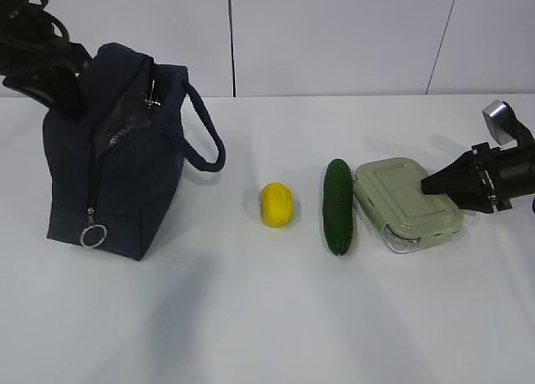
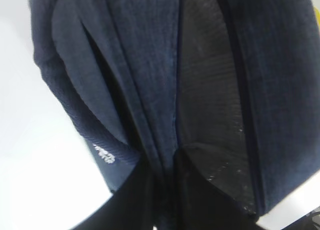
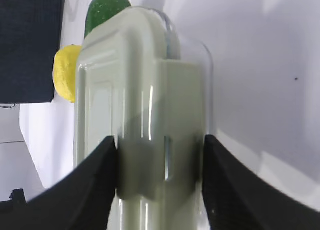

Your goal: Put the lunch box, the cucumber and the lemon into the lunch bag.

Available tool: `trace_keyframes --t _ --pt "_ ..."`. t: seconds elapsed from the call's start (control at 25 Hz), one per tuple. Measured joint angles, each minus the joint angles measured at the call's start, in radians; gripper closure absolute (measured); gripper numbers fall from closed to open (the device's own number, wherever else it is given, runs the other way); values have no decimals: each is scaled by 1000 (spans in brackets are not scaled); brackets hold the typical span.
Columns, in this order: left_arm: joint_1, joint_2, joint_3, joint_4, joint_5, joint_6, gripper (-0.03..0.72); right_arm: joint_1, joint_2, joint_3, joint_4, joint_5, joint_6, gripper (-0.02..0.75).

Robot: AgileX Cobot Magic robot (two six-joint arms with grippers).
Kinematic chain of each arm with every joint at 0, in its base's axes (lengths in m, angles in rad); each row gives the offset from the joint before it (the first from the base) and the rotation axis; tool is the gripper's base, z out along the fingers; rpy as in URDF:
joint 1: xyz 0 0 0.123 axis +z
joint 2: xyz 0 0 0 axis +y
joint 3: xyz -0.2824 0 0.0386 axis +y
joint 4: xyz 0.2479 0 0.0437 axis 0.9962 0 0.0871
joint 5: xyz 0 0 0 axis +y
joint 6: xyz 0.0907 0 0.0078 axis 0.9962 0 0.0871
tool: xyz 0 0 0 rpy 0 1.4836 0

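The navy lunch bag (image 1: 109,150) stands at the left with its zipper undone and its top gaping. My left gripper (image 2: 167,190) is shut on a fold of the lunch bag's (image 2: 150,64) fabric at the upper back edge. On the table to its right lie the yellow lemon (image 1: 277,204), the dark green cucumber (image 1: 338,204) and the lunch box (image 1: 401,200) with its sage-green lid. My right gripper (image 1: 430,185) is part open around the lunch box's (image 3: 145,79) right end, the lid's clasp between its fingers. Beyond it are the lemon (image 3: 65,79) and cucumber (image 3: 102,7).
The bag's loop handle (image 1: 205,133) hangs out toward the lemon, and the metal ring pull (image 1: 93,235) dangles at the bag's near lower corner. The white table (image 1: 267,317) runs to a white wall behind.
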Motion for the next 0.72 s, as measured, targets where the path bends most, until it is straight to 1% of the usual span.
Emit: trace_keyframes --t 0.24,0.56,0.72 --pt "0 0 -12 10 17 0 668 0 0 0 20 -8 18 367" --pt "0 2 -12 20 21 0 669 33 -8 0 51 -43 34 375" --pt "-5 2 -12 43 25 0 669 38 -39 2 55 -75 34 379"
